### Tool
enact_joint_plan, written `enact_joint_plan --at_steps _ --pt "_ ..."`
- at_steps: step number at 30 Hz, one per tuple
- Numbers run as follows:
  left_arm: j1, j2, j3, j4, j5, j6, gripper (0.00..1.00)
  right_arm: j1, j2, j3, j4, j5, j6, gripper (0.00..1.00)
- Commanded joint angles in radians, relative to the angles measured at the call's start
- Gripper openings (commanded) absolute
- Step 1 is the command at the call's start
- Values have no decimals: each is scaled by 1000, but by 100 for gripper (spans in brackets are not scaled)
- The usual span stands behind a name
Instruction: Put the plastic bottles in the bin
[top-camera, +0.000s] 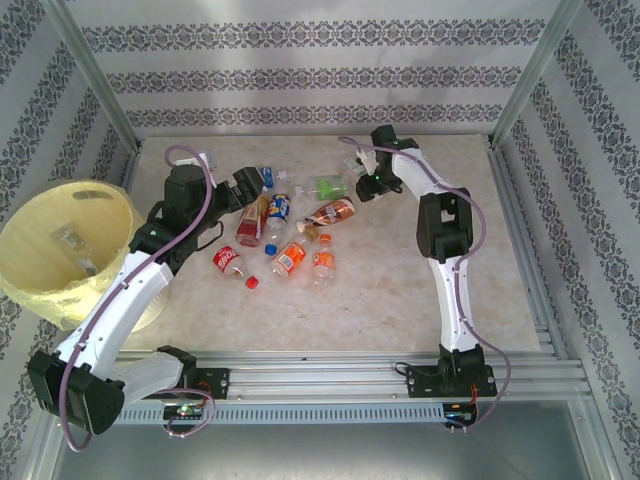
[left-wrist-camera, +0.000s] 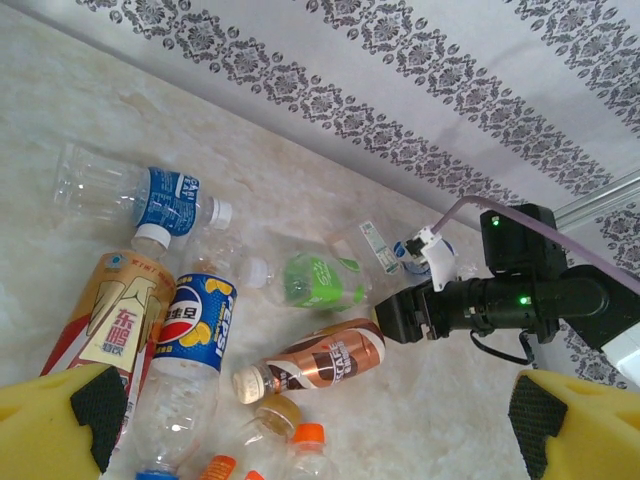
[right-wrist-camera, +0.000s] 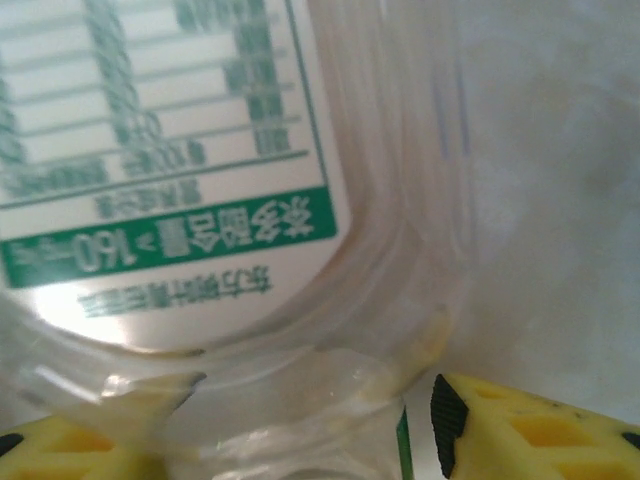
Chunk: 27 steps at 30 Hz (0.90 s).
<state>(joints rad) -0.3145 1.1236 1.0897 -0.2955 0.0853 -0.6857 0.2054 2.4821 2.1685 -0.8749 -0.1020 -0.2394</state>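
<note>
Two-finger left gripper (left-wrist-camera: 315, 420) wide open, right gripper (right-wrist-camera: 300, 420) straddling white-labelled bottle (right-wrist-camera: 200, 150), grip unclear

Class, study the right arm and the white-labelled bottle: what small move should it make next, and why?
Probably squeeze the right end effector shut on the white-labelled bottle before lifting: its fingers sit either side of the bottle's end, but a firm pinch isn't evident.

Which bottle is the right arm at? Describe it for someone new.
Right of the yellow bin, bottles lie clustered on the table. At the cluster's far right edge, between the right gripper's fingers, lies a clear bottle. Unlike the solid-green-labelled bottle beside it, its label is white with green print.
</note>
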Motion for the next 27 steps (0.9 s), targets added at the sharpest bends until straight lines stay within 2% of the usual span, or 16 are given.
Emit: enact_joint_plan --at_steps 1,10,13,18,24,27 --pt "-11 0 2 35 -17 16 100 6 2 13 -18 17 1 56" --pt "-10 31 -2 51 9 1 100 -2 -175 -173 134 24 73 36" --pt "-10 50 7 53 35 -4 100 -2 -242 -234 162 -22 127 31" --pt "-11 73 -4 81 66 -18 100 4 -387 -409 288 -77 243 28" --pt "-13 117 -9 120 141 -30 100 22 -564 -646 513 -165 468 27" --pt "-13 137 -14 141 170 -40 100 43 -631 -728 569 -171 515 26"
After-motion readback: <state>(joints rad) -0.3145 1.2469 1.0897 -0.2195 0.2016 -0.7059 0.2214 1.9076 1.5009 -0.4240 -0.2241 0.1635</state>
